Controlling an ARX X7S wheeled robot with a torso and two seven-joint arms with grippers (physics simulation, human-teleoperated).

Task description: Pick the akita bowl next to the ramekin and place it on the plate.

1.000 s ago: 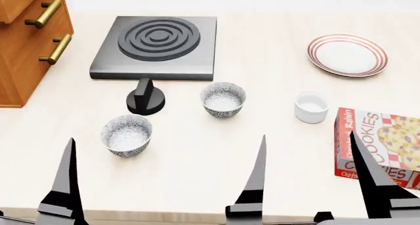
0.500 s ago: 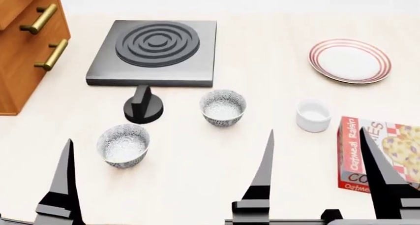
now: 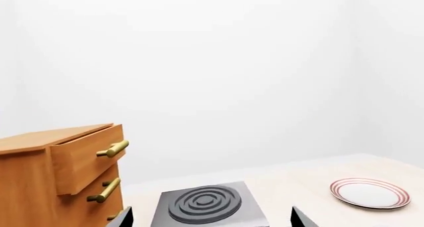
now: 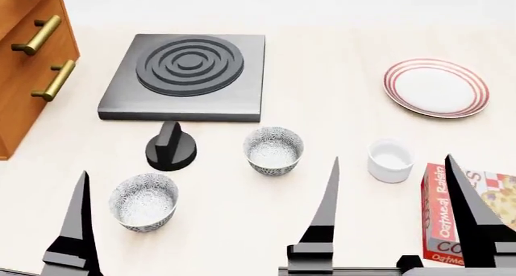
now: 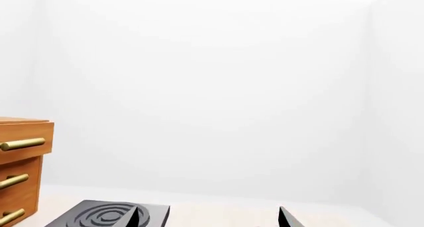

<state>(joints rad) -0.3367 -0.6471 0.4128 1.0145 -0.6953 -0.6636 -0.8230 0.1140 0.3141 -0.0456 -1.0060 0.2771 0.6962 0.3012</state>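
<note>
The akita bowl (image 4: 274,150) sits upright near the table's middle, with the white ramekin (image 4: 390,160) to its right and apart from it; its twin bowl (image 4: 144,201) stands nearer and to the left. The red-ringed plate (image 4: 436,87) lies far right – bare. The right gripper (image 4: 395,218) is spread wide, holding nothing. Of the left gripper both fingertips show – it is open and empty.

Bright, even, diffuse light; soft faint shadows under objects, sharp focus, no glare or blur
</note>
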